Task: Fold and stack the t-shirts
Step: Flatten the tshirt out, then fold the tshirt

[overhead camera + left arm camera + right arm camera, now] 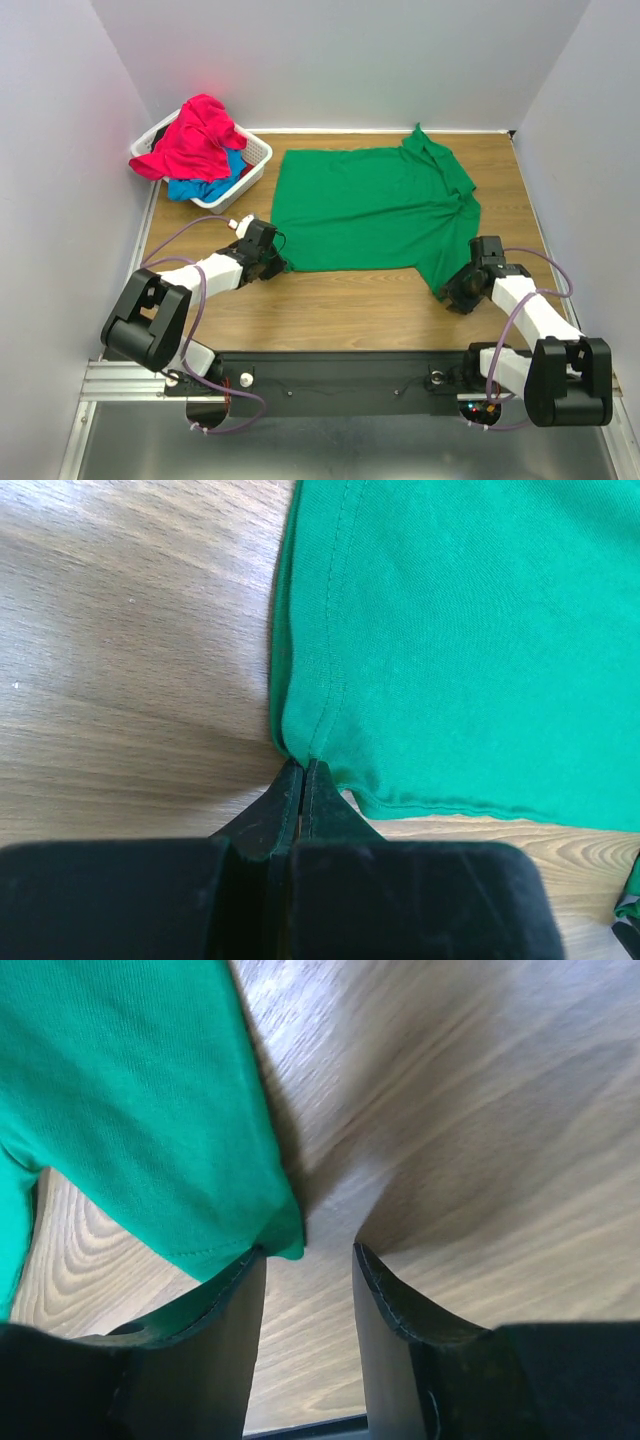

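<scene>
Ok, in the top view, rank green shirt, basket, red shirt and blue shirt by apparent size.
1. green shirt
2. basket and red shirt, about alike, not ranked
3. blue shirt, mostly buried under the red one

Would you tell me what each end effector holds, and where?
Left end effector: green t-shirt, pinched at its near hem corner. Right end effector: open at the cloth's edge, holding nothing.

A lab robot booth: plain white panels (60, 100) wall in a wooden desk (340, 310) on three sides, and a left arm (215, 270) and right arm (525, 305) with purple cables (185, 235) are bolted to a black rail (340, 372) at its near edge.
</scene>
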